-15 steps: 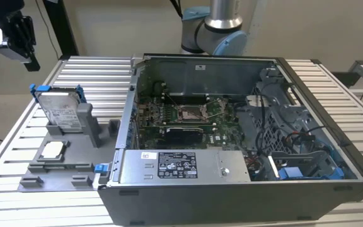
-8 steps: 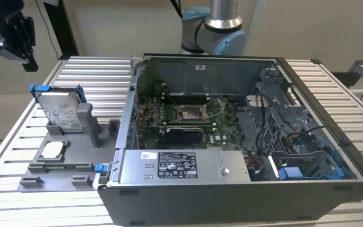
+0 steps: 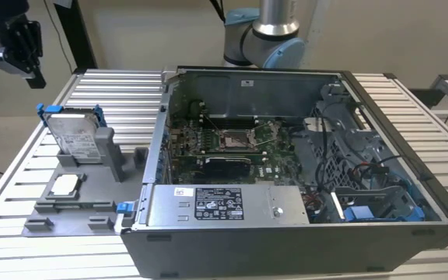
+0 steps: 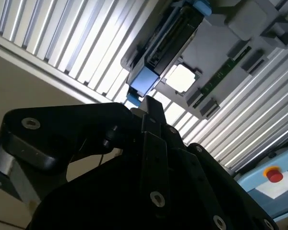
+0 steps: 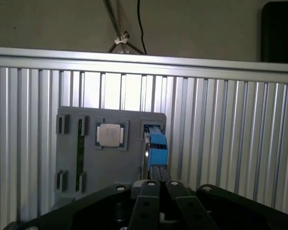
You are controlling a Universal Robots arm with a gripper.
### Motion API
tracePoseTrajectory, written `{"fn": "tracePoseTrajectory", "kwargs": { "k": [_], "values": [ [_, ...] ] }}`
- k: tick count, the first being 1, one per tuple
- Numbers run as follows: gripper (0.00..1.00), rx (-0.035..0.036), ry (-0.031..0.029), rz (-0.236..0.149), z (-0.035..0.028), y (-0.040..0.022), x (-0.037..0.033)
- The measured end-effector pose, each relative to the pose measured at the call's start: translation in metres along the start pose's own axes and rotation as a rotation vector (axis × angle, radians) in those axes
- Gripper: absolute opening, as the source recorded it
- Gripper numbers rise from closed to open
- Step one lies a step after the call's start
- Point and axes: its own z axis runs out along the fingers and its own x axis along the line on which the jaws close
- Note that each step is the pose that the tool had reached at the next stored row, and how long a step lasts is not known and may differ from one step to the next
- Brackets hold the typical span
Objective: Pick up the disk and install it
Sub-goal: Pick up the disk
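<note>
My gripper point(image 3: 34, 80) hangs in the air at the exterior view's left, well above the bench point(image 3: 119, 87). In the first wrist view the gripper point(image 5: 158, 183) shows its jaws side by side. I think they are together with nothing between them, though the dark makes it hard to be sure. Below it, the nearest thing is the disk point(image 3: 72, 134). It stands on its edge in a slot of the grey tray point(image 3: 91, 204), well apart from the jaws. In both wrist views I see the disk point(image 5: 156, 148) point(image 4: 170, 36) edge on, with its blue frame around it. Just beside it on the same tray lies a small square silver chip point(image 3: 66, 184), flat in its own spot. To the exterior view's right of the tray sits the open computer case point(image 3: 286, 251), touching the tray or very near it. Inside the case, by its near wall, there is a grey box point(image 3: 224, 204) with a white label. The arm point(image 3: 270, 35) stands behind the case.
</note>
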Motion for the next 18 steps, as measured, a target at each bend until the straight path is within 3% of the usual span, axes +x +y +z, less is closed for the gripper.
{"fn": "tracePoseTrajectory", "kwargs": {
  "k": [2,3,13,18],
  "values": [
    [0.00,0.0001,0.0000,0.000,0.0000,0.0005,0.0000],
    [1.00,0.0000,0.0000,0.000,0.0000,0.0007,0.0000],
    [1.00,0.0002,-0.0002,0.000,0.0001,0.0027,-0.0002],
    [1.00,-0.0014,-0.0001,0.000,0.0051,-0.0019,0.0001]
  ]
}}
